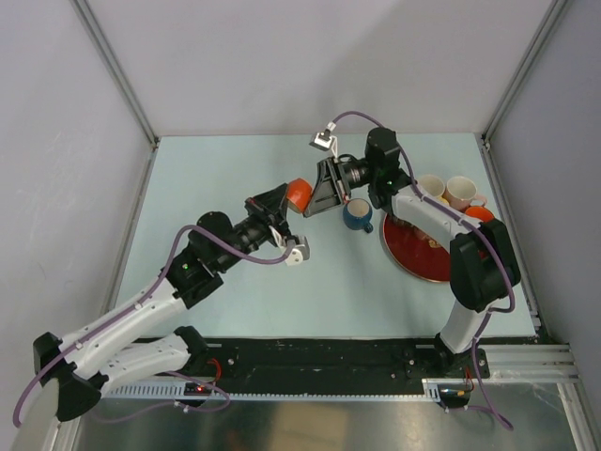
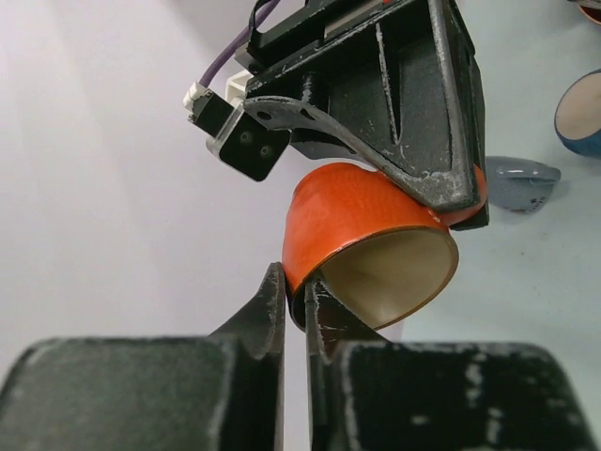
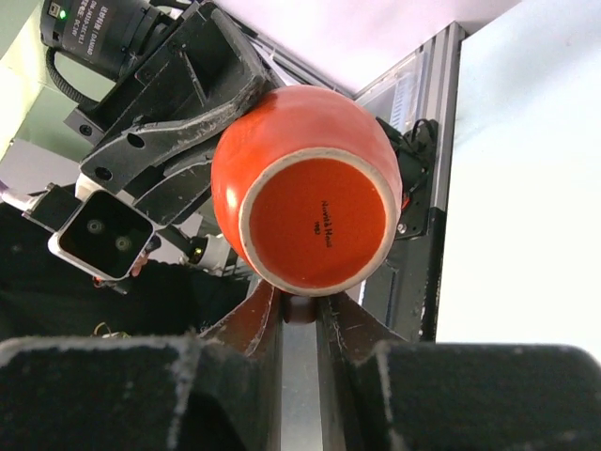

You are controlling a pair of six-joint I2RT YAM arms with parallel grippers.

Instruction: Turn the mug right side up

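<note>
The orange mug (image 1: 298, 194) hangs in the air above the table's middle, held between both grippers. In the left wrist view its cream inside (image 2: 390, 272) faces the camera, and my left gripper (image 2: 294, 301) is shut on its rim, one finger inside and one outside. In the right wrist view its orange base (image 3: 315, 221) faces the camera, and my right gripper (image 3: 299, 305) is shut on a dark part under the base, apparently the handle. In the top view the left gripper (image 1: 280, 205) is left of the mug and the right gripper (image 1: 321, 193) is right of it.
A blue mug (image 1: 357, 214) stands upright just right of the held mug. A red plate (image 1: 413, 249) lies at the right. Two white mugs (image 1: 430, 186) (image 1: 460, 191) and an orange one (image 1: 479, 214) stand on it. The right wall is close.
</note>
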